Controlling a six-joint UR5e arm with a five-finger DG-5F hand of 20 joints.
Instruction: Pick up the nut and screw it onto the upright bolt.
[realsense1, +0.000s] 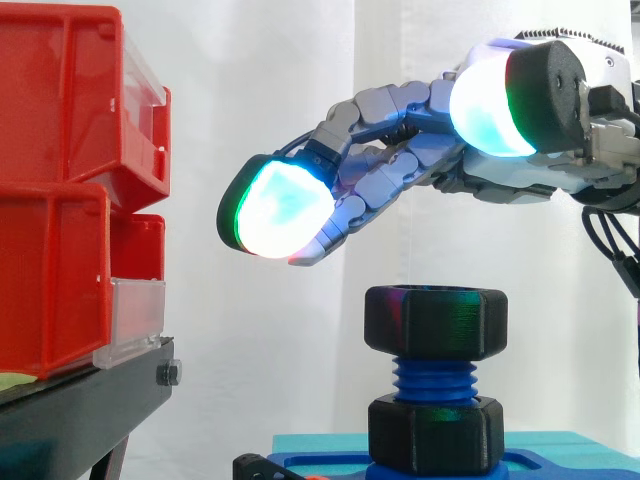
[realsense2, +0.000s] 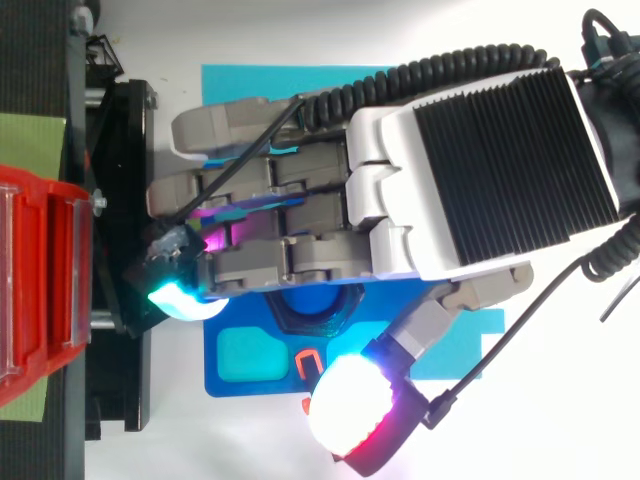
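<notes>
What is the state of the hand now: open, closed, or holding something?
Hand: open, fingers relaxed, holding nothing; it is above the nut on the bolt, not touching it.

Nut (realsense1: 435, 322) mostly under hand (realsense2: 460, 170) from above, red bins (realsense1: 70, 190) cut off at left edge

The hand (realsense1: 400, 160) hangs just above the nut (realsense1: 436, 322), clear of it, palm down, its fingers reaching out past the nut, loosely drooping and empty, thumb spread aside.
</notes>
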